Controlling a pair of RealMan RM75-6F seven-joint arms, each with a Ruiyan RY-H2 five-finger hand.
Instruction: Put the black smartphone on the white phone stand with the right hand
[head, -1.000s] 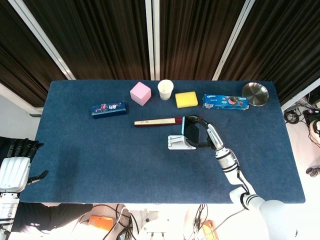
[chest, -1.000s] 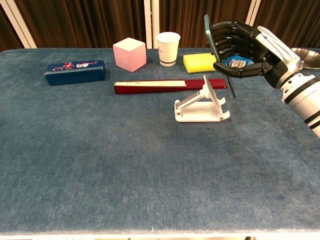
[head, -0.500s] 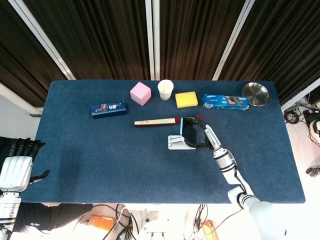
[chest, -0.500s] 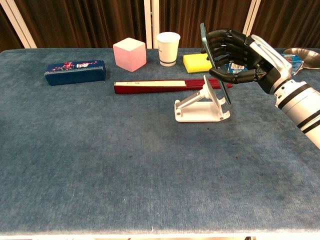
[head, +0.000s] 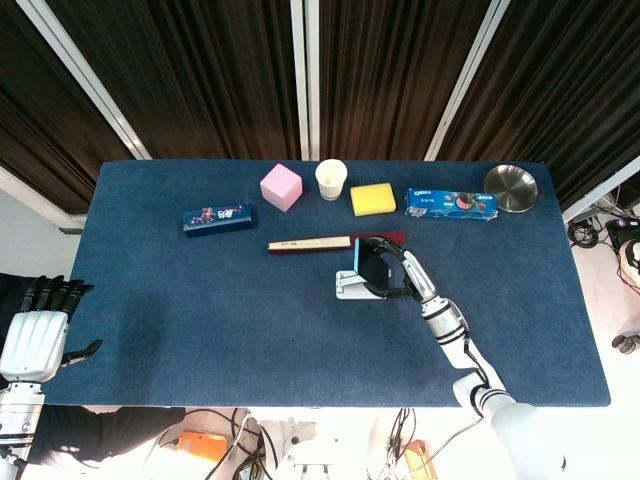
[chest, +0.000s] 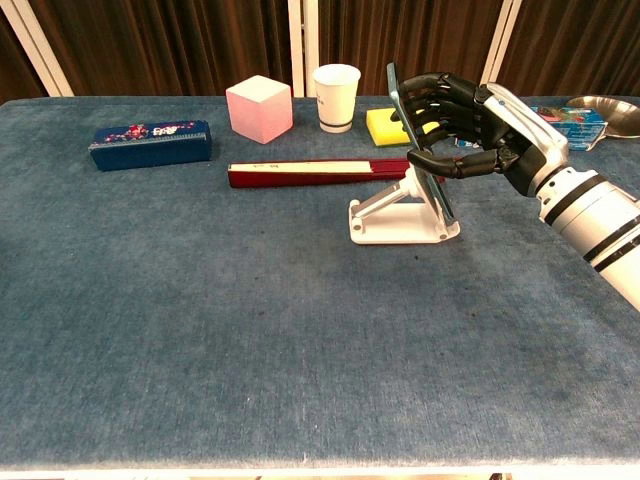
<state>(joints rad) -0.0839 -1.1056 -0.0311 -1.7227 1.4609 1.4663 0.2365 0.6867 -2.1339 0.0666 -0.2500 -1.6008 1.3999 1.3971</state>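
Observation:
My right hand (chest: 462, 128) grips the black smartphone (chest: 418, 150) by its edges, thumb at the front and fingers behind. The phone is tilted and seen edge-on in the chest view, lying along the sloped back of the white phone stand (chest: 392, 224), its lower edge down at the stand's lip. In the head view the smartphone (head: 369, 266) covers the right part of the stand (head: 350, 287), with the right hand (head: 397, 272) just to its right. My left hand (head: 36, 332) hangs off the table's near-left corner, fingers apart and holding nothing.
A long red and cream box (chest: 310, 173) lies right behind the stand. Along the back stand a blue box (chest: 150, 144), a pink cube (chest: 259, 108), a paper cup (chest: 336, 97), a yellow sponge (chest: 384, 125), a cookie pack (head: 451, 204) and a metal dish (head: 511, 187).
My right hand has carried the phone left and down, from above and right of the stand onto its sloped back. The left hand has barely moved.

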